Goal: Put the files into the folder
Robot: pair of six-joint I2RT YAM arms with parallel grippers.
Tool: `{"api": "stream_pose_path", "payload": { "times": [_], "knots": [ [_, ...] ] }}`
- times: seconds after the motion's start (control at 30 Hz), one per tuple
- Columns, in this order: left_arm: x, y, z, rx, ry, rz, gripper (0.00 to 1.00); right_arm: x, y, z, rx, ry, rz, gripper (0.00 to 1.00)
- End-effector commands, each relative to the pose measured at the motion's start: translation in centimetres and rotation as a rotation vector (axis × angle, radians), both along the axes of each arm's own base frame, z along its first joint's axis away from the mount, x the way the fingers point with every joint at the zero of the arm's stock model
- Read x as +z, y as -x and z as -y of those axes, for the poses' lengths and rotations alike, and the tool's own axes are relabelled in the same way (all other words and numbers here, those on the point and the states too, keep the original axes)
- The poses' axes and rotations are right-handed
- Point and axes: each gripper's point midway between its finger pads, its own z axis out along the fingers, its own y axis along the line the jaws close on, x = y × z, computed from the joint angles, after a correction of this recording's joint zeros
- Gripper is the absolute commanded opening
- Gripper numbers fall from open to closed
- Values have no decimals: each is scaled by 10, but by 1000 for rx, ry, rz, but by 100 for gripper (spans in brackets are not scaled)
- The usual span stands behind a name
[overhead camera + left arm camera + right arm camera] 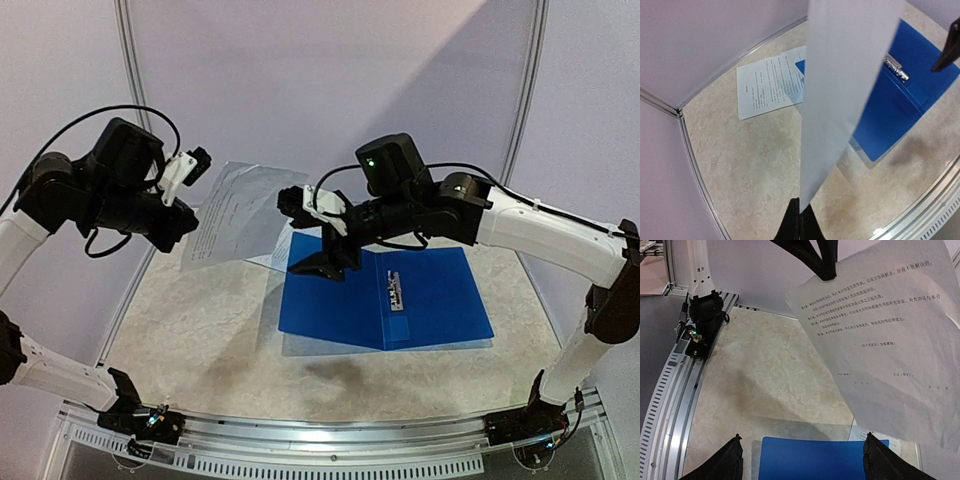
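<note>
The blue folder (pixel 385 295) lies open on the table, its metal clip (pixel 897 68) showing in the left wrist view. My left gripper (pixel 188 228) is shut on the corner of one white printed sheet (pixel 238 210) and holds it in the air, left of the folder; the sheet hangs up from the jaws in the left wrist view (pixel 840 90). It also shows in the right wrist view (pixel 890 335). More sheets (pixel 771 82) lie flat on the table, partly under the folder's far left corner. My right gripper (pixel 330 268) is open and empty above the folder's left edge (pixel 810 460).
The table has a beige marbled top (pixel 200 330) with a metal rail along the near edge (pixel 330 435). White walls close in the back and left (pixel 700 45). The left arm's base (pixel 702 315) stands at the rail.
</note>
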Motion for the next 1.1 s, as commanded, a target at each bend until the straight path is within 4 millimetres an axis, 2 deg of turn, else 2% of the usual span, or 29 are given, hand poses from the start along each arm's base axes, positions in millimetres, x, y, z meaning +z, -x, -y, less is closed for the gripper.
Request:
{"api": "stream_pose_path", "payload": {
  "times": [0.0, 0.07, 0.17, 0.4, 0.6, 0.67, 0.87, 1.07],
  "knots": [
    [21, 12, -5, -70, -40, 57, 0, 19, -30, -11, -61, -11, 80, 83],
    [20, 16, 1, -99, -41, 55, 0, 33, -41, -15, -81, -26, 125, 83],
    [15, 19, 10, -123, -52, 42, 0, 39, -51, -15, -101, -8, 210, 83],
    [0, 28, 40, -212, -123, 33, 0, 46, -47, 6, -100, 38, 305, 81],
    [3, 29, 41, -213, -155, 69, 0, 22, -64, 9, -147, 111, 380, 80],
    [4, 29, 40, -212, -152, 75, 0, 24, -67, 11, -160, 113, 398, 80],
    [1, 28, 42, -214, -164, 70, 0, 52, -65, 24, -182, 79, 436, 80],
    [-2, 28, 45, -219, -171, 65, 0, 59, -63, 34, -203, 82, 454, 80]
  ]
}}
